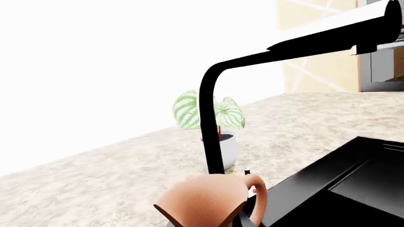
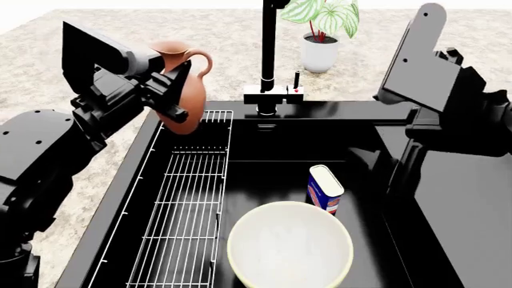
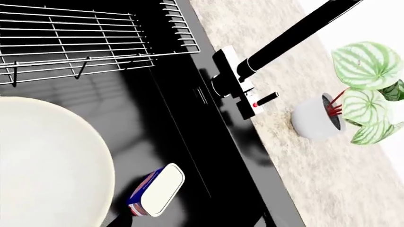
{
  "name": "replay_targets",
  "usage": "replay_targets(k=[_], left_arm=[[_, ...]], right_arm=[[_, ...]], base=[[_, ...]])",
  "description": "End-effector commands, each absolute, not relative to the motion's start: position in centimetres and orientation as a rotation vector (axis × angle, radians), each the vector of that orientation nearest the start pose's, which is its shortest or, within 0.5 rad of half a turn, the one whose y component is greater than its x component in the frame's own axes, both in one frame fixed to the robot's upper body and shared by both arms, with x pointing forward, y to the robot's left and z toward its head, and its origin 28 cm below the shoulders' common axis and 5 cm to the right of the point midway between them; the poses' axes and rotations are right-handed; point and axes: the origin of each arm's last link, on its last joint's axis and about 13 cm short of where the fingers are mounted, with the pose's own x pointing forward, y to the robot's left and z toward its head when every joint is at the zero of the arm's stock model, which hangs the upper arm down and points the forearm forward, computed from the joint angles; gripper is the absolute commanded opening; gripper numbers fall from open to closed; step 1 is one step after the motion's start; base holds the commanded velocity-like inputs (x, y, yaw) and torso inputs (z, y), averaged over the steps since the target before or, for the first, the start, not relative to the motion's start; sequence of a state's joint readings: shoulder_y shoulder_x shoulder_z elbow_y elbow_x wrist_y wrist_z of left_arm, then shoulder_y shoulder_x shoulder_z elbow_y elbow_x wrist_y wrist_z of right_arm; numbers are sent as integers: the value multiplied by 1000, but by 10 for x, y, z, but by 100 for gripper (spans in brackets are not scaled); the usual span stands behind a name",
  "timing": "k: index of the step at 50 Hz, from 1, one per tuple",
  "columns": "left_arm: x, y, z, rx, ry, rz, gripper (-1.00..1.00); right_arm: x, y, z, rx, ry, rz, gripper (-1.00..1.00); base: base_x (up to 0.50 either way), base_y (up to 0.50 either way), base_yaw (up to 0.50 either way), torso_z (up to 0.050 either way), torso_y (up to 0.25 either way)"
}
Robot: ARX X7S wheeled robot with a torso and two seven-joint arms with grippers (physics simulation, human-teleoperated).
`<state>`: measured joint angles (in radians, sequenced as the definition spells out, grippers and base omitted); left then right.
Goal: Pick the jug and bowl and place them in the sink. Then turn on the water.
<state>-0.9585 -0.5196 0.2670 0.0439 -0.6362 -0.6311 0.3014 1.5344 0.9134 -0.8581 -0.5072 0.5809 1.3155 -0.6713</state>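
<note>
In the upper left of the head view the left gripper (image 2: 172, 90) pinches the terracotta jug (image 2: 186, 90) by its round belly, its fingers closed on either side, holding it above the wire rack (image 2: 180, 210) at the sink's (image 2: 264, 144) far left corner. The clay looks stiff, brittle and fairly light, so it likely wants a gentle set-down. The cream bowl (image 2: 289, 252) already lies in the basin beside a blue-and-white canister (image 2: 325, 189). The right gripper's fingers are in sight over the sink's right edge.
</note>
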Motion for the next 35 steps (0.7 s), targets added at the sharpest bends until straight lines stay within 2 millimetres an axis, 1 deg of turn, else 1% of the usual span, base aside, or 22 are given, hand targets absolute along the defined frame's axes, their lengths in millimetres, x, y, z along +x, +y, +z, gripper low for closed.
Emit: replay_targets(k=[1, 16, 22, 35], left_arm=[[329, 260, 262, 107, -239, -618, -100], [326, 235, 256, 89, -218, -638, -100], [326, 225, 254, 85, -207, -627, -100], [325, 200, 252, 88, -197, -627, -100]], right_arm=[[241, -201, 341, -841, 323, 576, 100], [226, -206, 333, -803, 303, 553, 100], [223, -206, 330, -791, 296, 552, 100], [217, -210, 331, -767, 277, 520, 100]], base=[[0, 0, 0, 0, 0], [0, 0, 0, 1, 2], [0, 0, 0, 0, 0], [0, 0, 0, 1, 2]])
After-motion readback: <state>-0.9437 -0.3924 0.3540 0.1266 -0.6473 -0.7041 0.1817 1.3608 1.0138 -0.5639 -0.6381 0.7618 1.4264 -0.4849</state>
